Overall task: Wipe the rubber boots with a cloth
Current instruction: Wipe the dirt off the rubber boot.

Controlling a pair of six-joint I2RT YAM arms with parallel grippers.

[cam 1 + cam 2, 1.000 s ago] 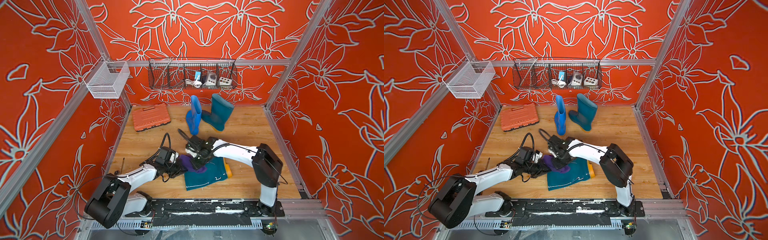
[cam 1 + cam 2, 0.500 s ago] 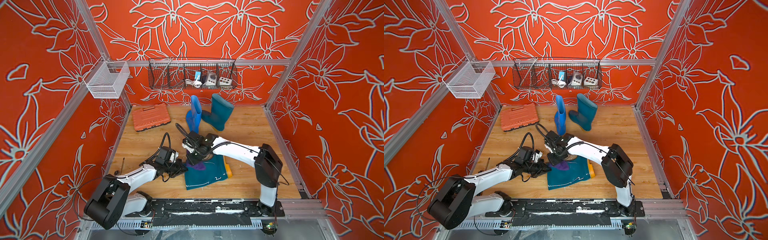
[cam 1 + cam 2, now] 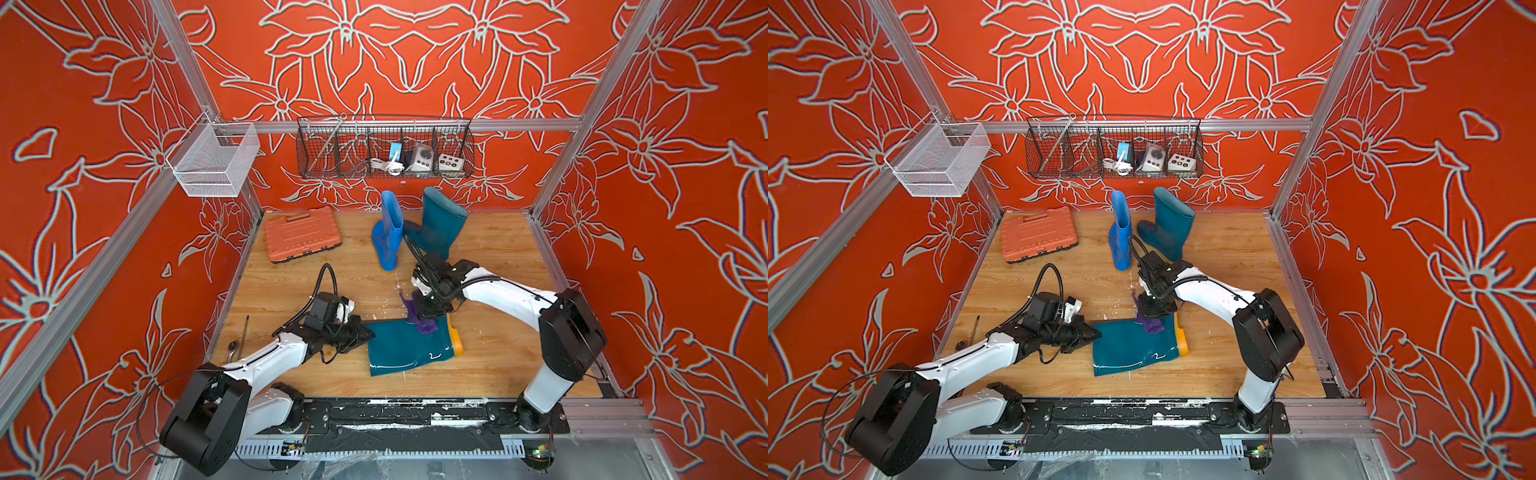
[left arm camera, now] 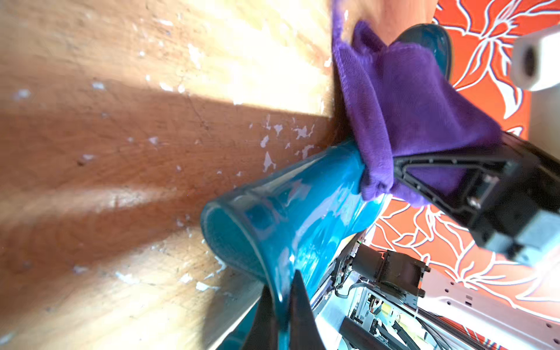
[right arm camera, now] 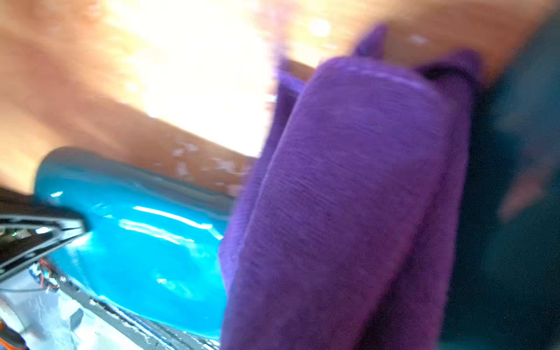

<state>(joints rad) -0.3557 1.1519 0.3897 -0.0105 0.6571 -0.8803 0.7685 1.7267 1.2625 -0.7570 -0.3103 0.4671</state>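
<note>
Cloth [image 3: 424, 324], purple and bunched, clamped by the right gripper [image 3: 429, 311] against a teal boot [image 3: 403, 349] (lying on its side); the left gripper [image 3: 365, 333] pinches its rim.

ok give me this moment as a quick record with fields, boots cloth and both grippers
lying teal boot: on its side on the wooden table, sole toward the right arm
left gripper: shut on the lying teal boot's open rim
right gripper: shut on the cloth
cloth: purple, bunched, touching the boot near its sole end
blue boot: upright at the back
standing teal boot: upright beside the blue boot
tool case: flat, on the left arm's side
</note>
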